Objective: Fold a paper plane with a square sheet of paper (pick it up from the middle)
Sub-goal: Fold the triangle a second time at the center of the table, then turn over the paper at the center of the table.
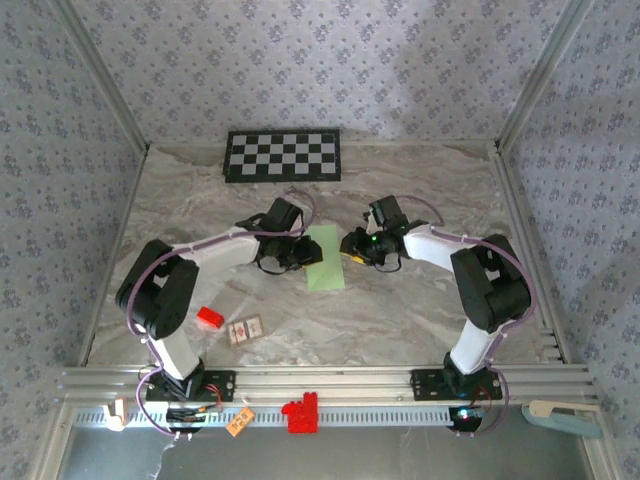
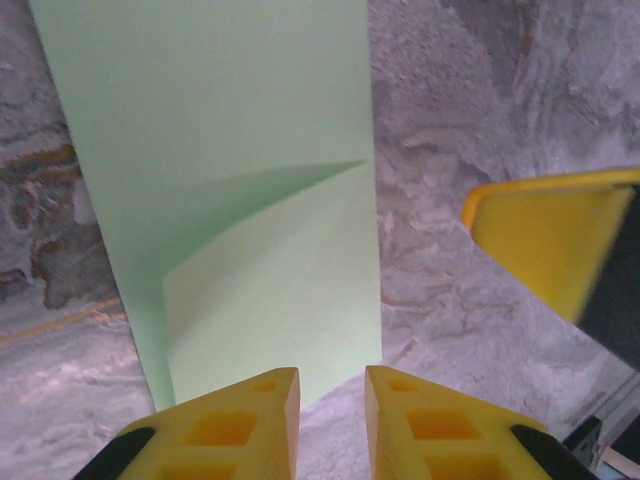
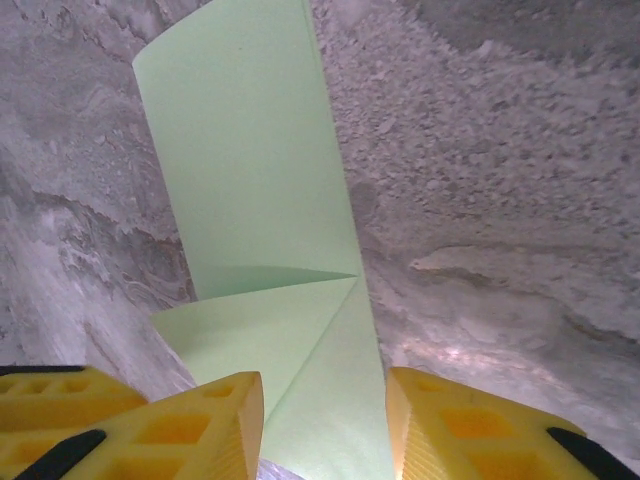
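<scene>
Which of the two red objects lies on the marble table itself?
The small red block, near the left arm and beside a small card. The other red piece sits on the metal rail at the near edge.

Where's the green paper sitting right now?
Top view: the green paper lies partly folded near the centre, between the left claw and right claw, on the near side of the checkerboard panel.
</scene>
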Robot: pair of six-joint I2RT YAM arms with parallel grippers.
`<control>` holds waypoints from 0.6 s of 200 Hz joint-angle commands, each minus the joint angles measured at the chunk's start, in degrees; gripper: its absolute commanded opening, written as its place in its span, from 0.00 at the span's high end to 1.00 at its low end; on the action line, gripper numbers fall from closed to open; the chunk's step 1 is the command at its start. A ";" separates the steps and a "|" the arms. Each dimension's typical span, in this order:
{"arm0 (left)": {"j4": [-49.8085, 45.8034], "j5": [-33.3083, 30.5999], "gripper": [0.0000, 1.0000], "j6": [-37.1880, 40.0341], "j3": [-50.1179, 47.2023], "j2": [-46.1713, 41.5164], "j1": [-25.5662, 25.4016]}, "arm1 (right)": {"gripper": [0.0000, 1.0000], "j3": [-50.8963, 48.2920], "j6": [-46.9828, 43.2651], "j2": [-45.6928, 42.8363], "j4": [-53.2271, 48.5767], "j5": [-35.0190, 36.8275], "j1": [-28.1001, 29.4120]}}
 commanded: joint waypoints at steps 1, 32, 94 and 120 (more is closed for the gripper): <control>-0.50 -2.62 0.78 -0.23 2.34 3.03 0.61 | 0.60 -0.28 3.99 1.06 2.15 1.04 0.99; -0.11 -5.20 0.83 -1.52 3.32 5.84 1.25 | 0.60 -0.28 6.24 3.07 3.46 0.80 2.03; -1.15 -6.81 0.86 -4.49 2.06 8.76 1.85 | 0.59 0.68 7.72 4.44 3.27 0.86 3.19; -0.72 -6.51 0.86 -5.30 0.69 8.74 2.14 | 0.59 0.92 8.90 5.35 3.75 0.38 3.71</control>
